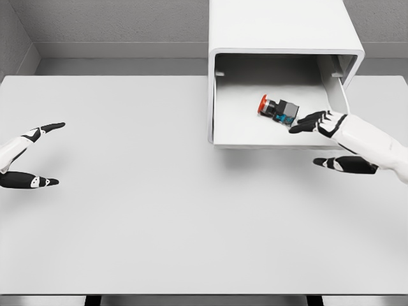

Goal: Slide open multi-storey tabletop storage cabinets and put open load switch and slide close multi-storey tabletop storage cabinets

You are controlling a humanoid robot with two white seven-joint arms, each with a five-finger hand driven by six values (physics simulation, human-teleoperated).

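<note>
A white tabletop storage cabinet point(280, 25) stands at the back right of the table, its drawer point(223, 137) slid out toward me. Inside the drawer lies the load switch point(278, 108), a small black body with a red button and a blue part, tilted on its side. My right hand point(319, 137) is at the drawer's front right corner. Its upper fingers point(305, 124) reach over the drawer rim close to the switch without holding it, and its thumb stays below the front edge. My left hand point(38, 153) hovers open at the table's far left.
The white table point(159, 210) spreads in front of the cabinet. A grey wall runs behind it. The drawer's front wall juts out over the table near my right hand.
</note>
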